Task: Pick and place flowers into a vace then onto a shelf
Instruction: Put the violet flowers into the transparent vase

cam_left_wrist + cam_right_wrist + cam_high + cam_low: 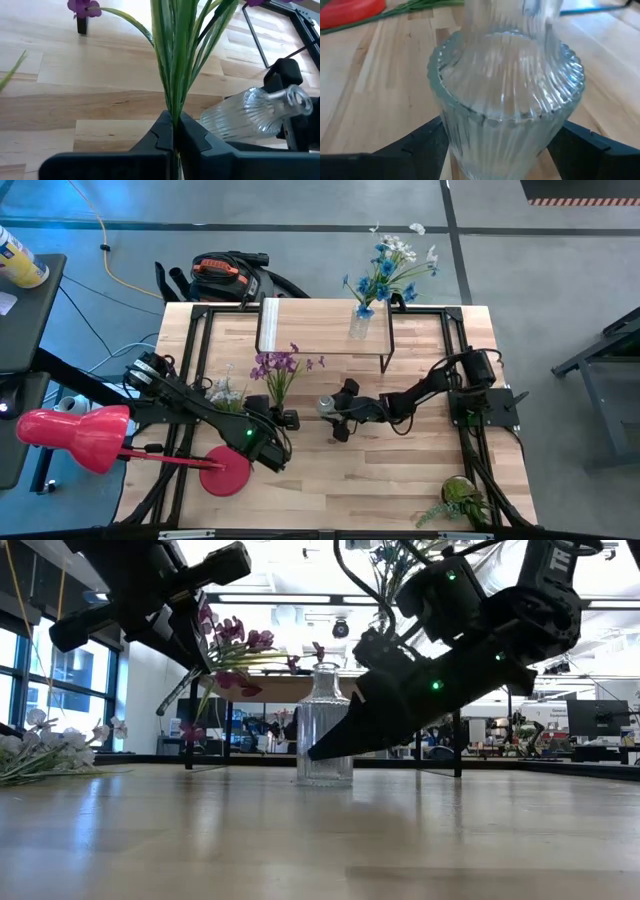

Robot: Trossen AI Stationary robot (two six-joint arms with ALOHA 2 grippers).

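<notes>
My left gripper is shut on a bunch of purple flowers left of the table's middle. Just to its right, my right gripper is around a clear ribbed glass vase that stands on the table. The vase also shows in the left wrist view. At the far edge stands the light-wood shelf on black legs, carrying a second vase of blue and white flowers. Pale white flowers lie on the tabletop. My left gripper pinches the green stems of the purple bunch between its two fingers, near their lower end. The bunch is lifted clear of the table and slants up, blossoms toward the far edge. My right gripper has one finger on each side of the vase's ribbed lower body, slanting down from the table's right. The vase is upright with its base on the table.
A red lamp-like object with a red disc sits at the near left. A small potted green plant is at the near right corner. Black frame rails run along both table sides.
</notes>
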